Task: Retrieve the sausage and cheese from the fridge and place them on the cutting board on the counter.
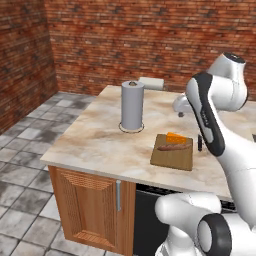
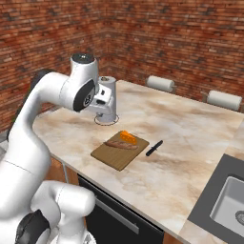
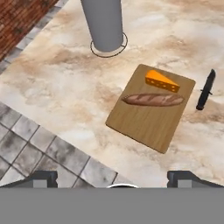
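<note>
The gripper [image 3: 112,177] is hanging above the desk [image 3: 65,83] with its jaws standing wide apart and nothing between them, its two dark fingertips [image 3: 43,177] showing at the bottom of the hand view. Well below and ahead of it, the cutting board [image 3: 148,120] is lying flat on the marbled desk, near the front edge. The sausage [image 3: 153,99] is resting across the middle of the board, and the cheese [image 3: 161,81] is sitting just beside it on the board's far part, close to the sausage though whether they touch cannot be told. Neither is touching the gripper.

A black knife [image 3: 205,89] is lying on the desk just beside the board, apart from its edge. A grey paper-towel roll [image 3: 103,24] is standing upright on a round base, farther back on the desk and apart from the board.

In the right base view, the arm's white hand [image 2: 102,97] is hovering in front of the roll [image 2: 108,97], to the left of the board [image 2: 116,155], with the sausage [image 2: 120,144] and the cheese [image 2: 127,137] lying well below it. A sink [image 2: 228,200] is sitting in the desk at the far right.
</note>
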You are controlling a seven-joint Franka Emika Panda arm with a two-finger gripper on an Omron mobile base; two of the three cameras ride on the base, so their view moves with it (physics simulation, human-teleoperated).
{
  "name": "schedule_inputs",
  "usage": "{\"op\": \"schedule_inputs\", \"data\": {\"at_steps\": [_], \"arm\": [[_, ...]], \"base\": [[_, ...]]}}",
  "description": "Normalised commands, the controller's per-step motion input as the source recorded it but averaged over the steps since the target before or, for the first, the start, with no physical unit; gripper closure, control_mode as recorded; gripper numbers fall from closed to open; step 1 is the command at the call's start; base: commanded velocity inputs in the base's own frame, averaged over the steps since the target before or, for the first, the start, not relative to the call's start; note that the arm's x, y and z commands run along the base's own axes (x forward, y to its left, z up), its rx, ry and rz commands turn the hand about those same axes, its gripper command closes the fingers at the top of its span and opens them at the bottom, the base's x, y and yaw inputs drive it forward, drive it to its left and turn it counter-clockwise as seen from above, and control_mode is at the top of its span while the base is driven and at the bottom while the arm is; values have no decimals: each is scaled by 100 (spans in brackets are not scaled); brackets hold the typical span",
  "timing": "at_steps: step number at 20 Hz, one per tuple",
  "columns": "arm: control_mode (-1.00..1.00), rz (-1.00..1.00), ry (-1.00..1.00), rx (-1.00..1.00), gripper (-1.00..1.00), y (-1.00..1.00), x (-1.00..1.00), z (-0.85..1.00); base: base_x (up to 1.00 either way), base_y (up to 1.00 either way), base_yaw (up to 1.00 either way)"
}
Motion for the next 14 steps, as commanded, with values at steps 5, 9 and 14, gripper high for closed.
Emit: {"op": "schedule_inputs", "data": {"at_steps": [5,9,14], "arm": [[-100,-13,0,-3,-100,17,-26,12],[-100,-11,0,-3,-100,19,-43,16],[-100,-4,-8,-2,-100,9,-41,31]], "base": [[0,0,0],[0,0,0],[0,0,0]]}}
